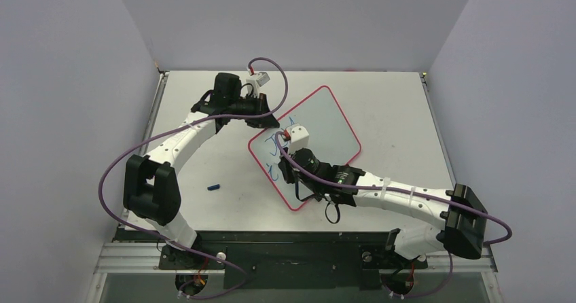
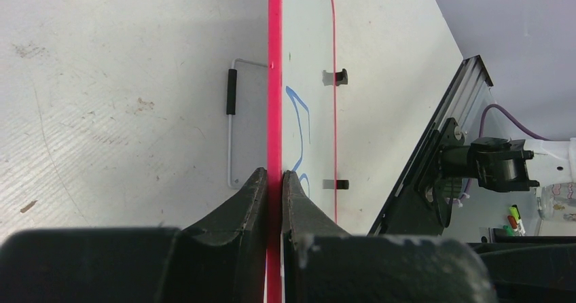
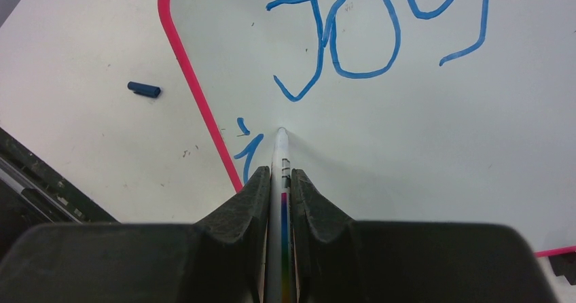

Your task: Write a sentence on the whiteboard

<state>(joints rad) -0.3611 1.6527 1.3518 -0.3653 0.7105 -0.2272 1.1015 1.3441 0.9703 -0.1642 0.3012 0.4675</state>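
whiteboard (image 3: 421, 153) face: white, glossy, smooth; takes a soft shadow of the marker (image 3: 280, 155).
frame (image 2: 274, 79): red-pink, smooth, looks plastic, slight sheen.
marker barrel: white, smooth plastic.
table (image 2: 102, 113): white, matt, finely textured, scuffed and speckled with dirt.
left gripper (image 2: 274, 175) and right gripper (image 3: 280, 174), fingers: black, matt, grainy plastic look; pale chips on one left finger's edge.
wire loop (image 2: 230, 140): thin bare metal, black matt sleeve.
cap (image 3: 144, 90): dark blue, matt.
cable (image 1: 109, 174): purple, smooth sheath.
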